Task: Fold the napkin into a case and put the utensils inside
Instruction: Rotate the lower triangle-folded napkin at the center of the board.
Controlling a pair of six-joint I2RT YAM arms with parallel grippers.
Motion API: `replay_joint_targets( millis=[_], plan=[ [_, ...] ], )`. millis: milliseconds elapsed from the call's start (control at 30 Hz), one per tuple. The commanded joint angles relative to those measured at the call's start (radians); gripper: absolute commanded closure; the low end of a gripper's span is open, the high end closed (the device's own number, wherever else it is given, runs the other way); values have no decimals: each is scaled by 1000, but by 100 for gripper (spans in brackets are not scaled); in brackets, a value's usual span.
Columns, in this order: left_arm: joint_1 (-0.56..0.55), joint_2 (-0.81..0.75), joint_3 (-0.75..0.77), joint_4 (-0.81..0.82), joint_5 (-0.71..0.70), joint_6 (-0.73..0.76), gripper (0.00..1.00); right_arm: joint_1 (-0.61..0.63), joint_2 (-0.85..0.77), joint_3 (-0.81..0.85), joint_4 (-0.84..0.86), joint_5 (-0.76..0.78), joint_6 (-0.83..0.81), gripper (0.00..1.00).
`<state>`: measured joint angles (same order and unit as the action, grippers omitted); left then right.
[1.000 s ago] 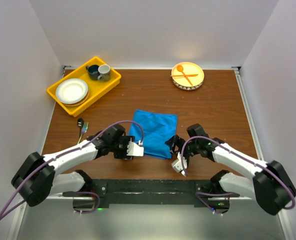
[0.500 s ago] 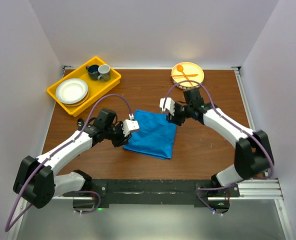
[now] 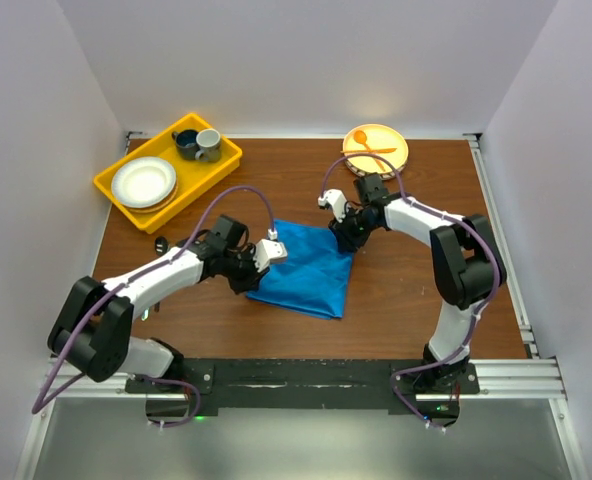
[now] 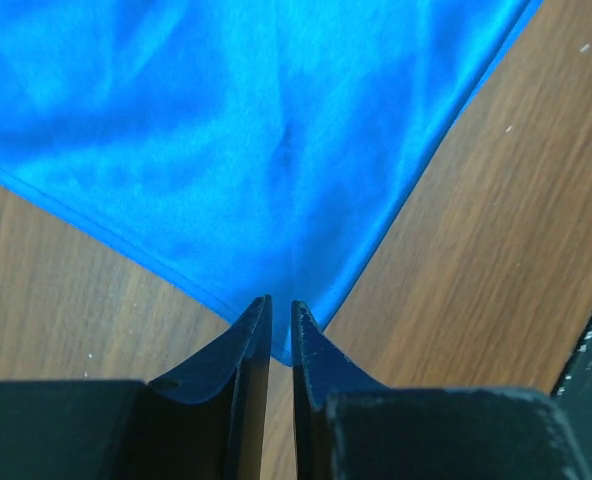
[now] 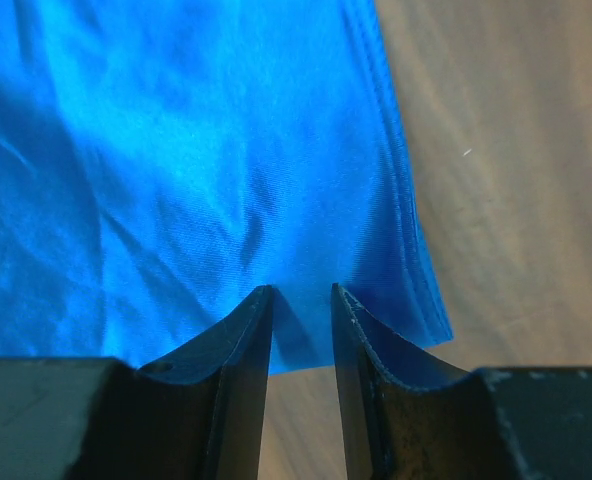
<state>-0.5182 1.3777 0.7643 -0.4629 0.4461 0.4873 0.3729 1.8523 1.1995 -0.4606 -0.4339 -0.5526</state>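
Two slightly-open end effectors (image 4: 281, 305) (image 5: 303, 292) astride napkin (image 3: 306, 268)

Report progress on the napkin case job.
Done: nothing; the bright blue square cloth napkin lies flat, no case yet. In hand: left gripper and right gripper straddle its opposite corners, left jaws nearly shut, right apart. To do: fold it, then put the shiny metal utensils inside.

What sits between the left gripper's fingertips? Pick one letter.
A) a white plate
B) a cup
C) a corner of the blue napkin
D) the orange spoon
C: in the left wrist view, a corner of the blue napkin runs to a point in the narrow gap of the left gripper.
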Motion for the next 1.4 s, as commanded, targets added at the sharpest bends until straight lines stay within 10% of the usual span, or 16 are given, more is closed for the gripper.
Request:
replay_joint_targets(
  millis=[0,667,967,1367],
  plan=[
    [-9,26,-23,24,-38,49,81,3,45,63,-55,27,34,66],
    [-161,103,-65,18,-58,174,83,3,203,207,-102,73,60,65],
    [-158,32,7,13,77,88,60,6,121,319,-151,-3,43,49],
    [-97,-5,-7,-2,62,142,60,6,160,259,-182,95,-36,63]
  ],
)
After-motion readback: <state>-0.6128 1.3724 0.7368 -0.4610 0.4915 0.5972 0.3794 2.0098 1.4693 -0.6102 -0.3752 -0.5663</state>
